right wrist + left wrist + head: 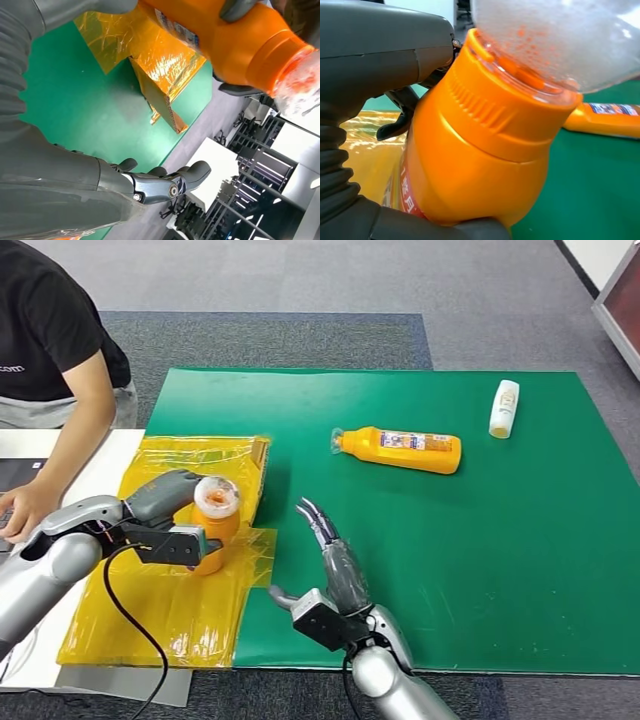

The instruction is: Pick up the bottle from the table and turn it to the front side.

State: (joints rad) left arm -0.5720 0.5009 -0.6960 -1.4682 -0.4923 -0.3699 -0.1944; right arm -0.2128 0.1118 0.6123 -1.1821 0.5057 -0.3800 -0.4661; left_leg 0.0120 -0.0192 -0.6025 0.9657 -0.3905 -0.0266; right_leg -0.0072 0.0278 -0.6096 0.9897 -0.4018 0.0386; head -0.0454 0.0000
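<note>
Starting at the left: your left robot hand [170, 525] is clamped around the orange bottle [213, 523], lifted off the yellow foil sheet [177, 610] with its clear cap end tipped up toward the head camera. So the pickup looks done and the turn is what's left.

What I'd watch is the grip. From the wrist view the bottle [478, 145] sits wedged between the thumb and the dark fingers [401, 112], and the body is smooth, rounded plastic. If you rotate the wrist fast, it could roll inside the grasp or slide out and drop back onto the foil. That crinkly sheet and the foil-wrapped box [166, 95] just behind the bottle could also snag it if you lower it mid-turn. There's a person's arm [72, 445] left of the bottle too, so a wide swing that way is risky.

Right of the bottle, your right robot hand [332, 560] hovers over the green mat [528, 570] with fingers spread and nothing in them.

Further right lie a second orange bottle [400, 451] and a small white bottle [503, 408], well apart from the held one.

Hard to tell: which face is the front. The label [405, 192] is mostly hidden by your fingers, and the wrist view crops the bottle's base.
</note>
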